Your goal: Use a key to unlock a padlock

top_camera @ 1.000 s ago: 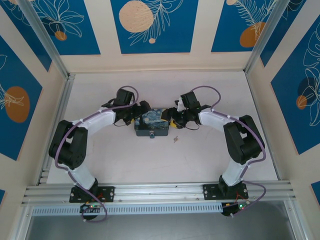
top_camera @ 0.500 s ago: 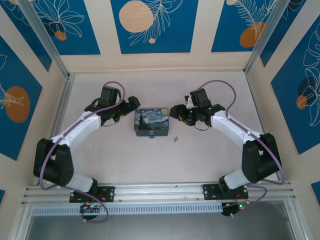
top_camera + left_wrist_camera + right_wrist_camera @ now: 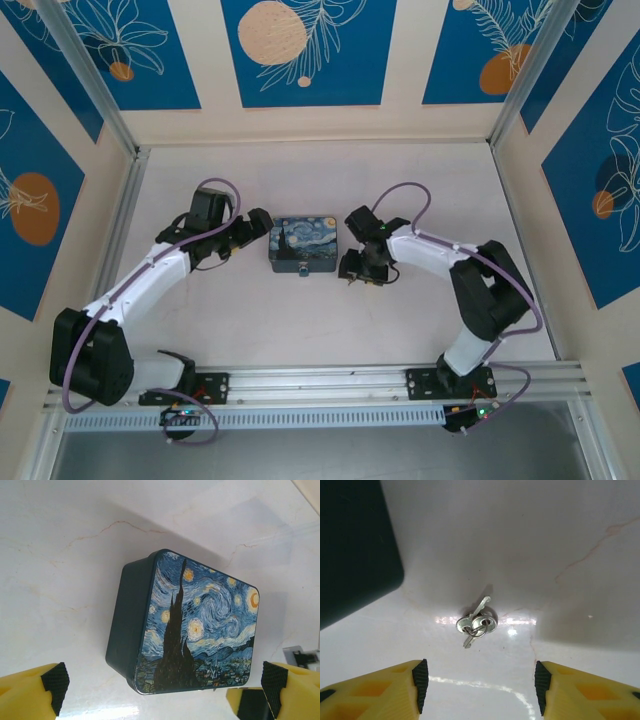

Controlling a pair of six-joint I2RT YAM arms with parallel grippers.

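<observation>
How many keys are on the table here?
2, it seems: the keys lie on the table just ahead of the partly open right gripper, joined on one small ring, blades pointing opposite ways. Their heads overlap, so a third may be hidden.

Bright overhead light; glare streaks the glossy pale marble tabletop (image 3: 600, 540) at six o'clock; the small silvery key (image 3: 476, 621) casts a soft shadow.

You're working in a lab robot test cell. A white marbled tabletop (image 3: 300, 330) is boxed in by aluminium frame posts (image 3: 88, 80) and cream wall panels (image 3: 308, 50) printed with blue leaf art across the top of the frame. Along the bottom edge, the left arm (image 3: 150, 275) and right arm (image 3: 425, 245) are bolted to a slotted aluminium rail (image 3: 320, 378).
</observation>
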